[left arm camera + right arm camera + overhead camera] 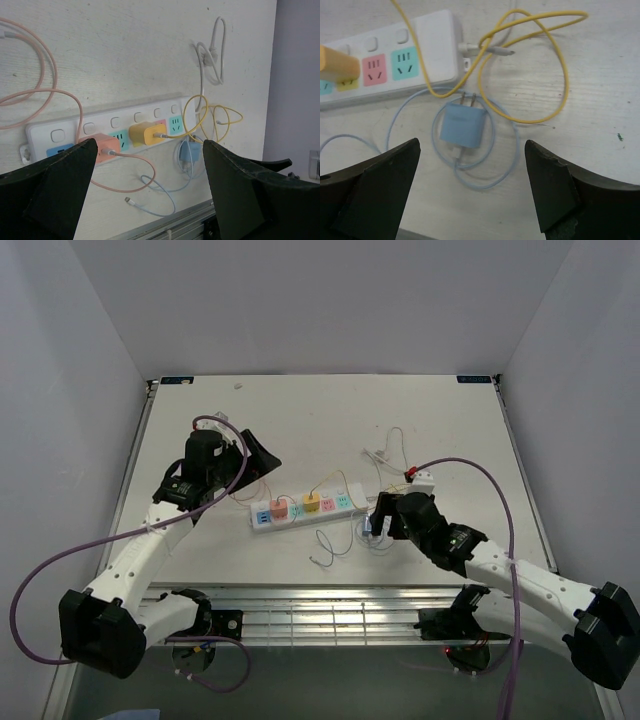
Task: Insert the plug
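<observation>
Jaws spread wide, the right claw (471,150) hangs over the small light-blue plastic plug (463,125) lying flat on the pale counter (600,100), just nearer than the right end of the long white power strip (432,45), seemingly poised to grasp it, while the left claw (150,145), likewise open, hovers above the strip.

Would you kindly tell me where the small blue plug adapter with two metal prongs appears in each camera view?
Top external: blue plug adapter, just right of centre.
Left wrist: lower right of centre.
Right wrist: centre of picture, prongs pointing up.
Shared landmark: white power strip, whose green end socket lies nearest it.
</observation>
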`<act>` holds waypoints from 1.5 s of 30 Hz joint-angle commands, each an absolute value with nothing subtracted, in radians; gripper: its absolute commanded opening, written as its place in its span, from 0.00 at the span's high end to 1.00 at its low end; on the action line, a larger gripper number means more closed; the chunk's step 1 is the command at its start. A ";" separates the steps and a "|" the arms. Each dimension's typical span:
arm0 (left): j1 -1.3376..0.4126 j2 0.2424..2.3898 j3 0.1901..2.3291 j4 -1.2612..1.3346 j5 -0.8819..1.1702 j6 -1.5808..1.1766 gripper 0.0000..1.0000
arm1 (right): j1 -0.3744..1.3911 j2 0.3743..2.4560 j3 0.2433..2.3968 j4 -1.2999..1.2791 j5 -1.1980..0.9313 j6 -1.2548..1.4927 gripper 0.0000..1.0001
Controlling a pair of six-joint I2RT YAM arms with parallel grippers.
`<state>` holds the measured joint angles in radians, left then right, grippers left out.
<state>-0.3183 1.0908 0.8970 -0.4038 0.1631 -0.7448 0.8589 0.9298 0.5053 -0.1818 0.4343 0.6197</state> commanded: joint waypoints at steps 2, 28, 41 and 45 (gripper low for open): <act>-0.324 1.094 0.887 -0.390 0.198 -0.730 0.02 | 0.720 0.965 0.526 -0.129 0.327 0.607 0.10; -0.327 1.144 0.874 -0.356 0.179 -0.719 0.02 | 0.641 1.488 1.227 0.078 0.330 0.148 0.92; -0.327 1.120 0.858 -0.377 0.173 -0.739 0.02 | 0.663 1.967 1.683 -0.296 0.107 0.167 0.31; -0.327 1.117 0.850 -0.370 0.176 -0.744 0.02 | 0.663 1.876 1.583 -0.273 0.118 0.209 0.18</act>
<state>-0.3233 1.1496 0.8581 -0.3817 0.1795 -0.7406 0.6670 1.9926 1.6085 -0.2462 0.0887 0.1638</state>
